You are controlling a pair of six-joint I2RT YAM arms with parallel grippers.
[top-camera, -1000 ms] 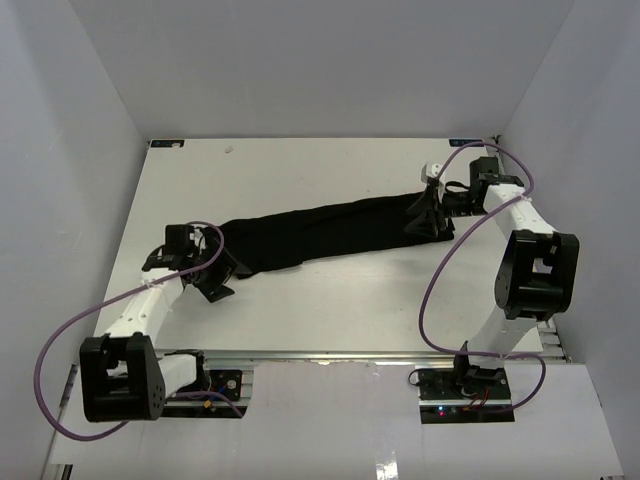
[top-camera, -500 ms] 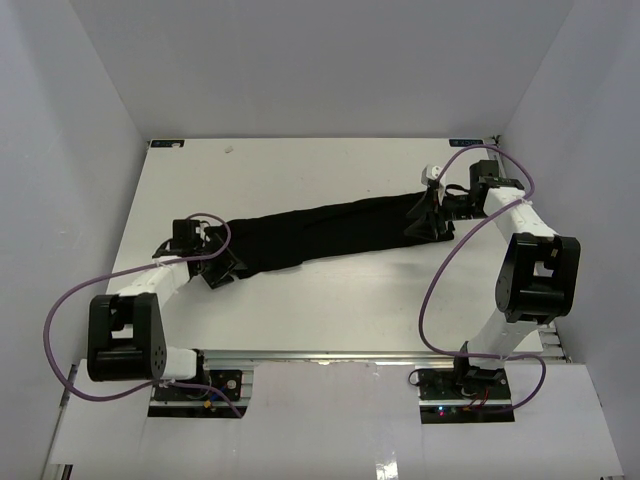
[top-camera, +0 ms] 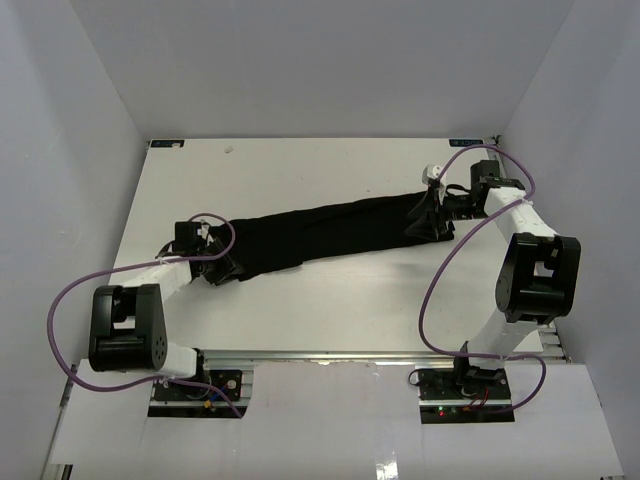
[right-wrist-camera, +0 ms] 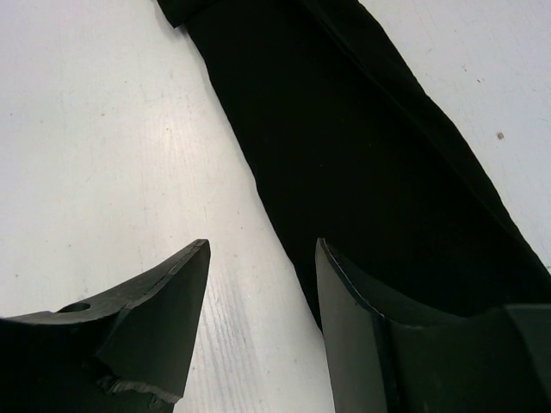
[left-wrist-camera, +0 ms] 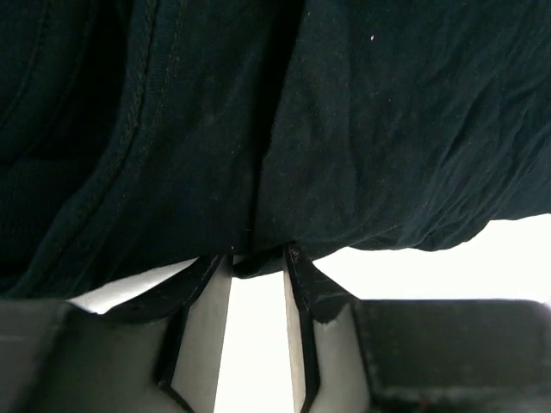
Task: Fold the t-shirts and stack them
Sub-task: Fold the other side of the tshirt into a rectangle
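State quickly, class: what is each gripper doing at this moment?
Left gripper: jaws nearly closed, pinching the edge of the black t-shirt.
Right gripper: jaws open, holding nothing; one jaw lies over the shirt's end.

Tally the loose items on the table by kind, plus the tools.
Plain black fabric t-shirt: 1
Black two-finger tools: 2 (left tool, right tool)
Total: 3

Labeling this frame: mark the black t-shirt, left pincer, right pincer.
Plain black fabric t-shirt (top-camera: 320,232): top external view, middle of the strip.
Left pincer (left-wrist-camera: 258,251): left wrist view, between fingertips at the cloth edge.
Right pincer (right-wrist-camera: 263,249): right wrist view, between fingertips.
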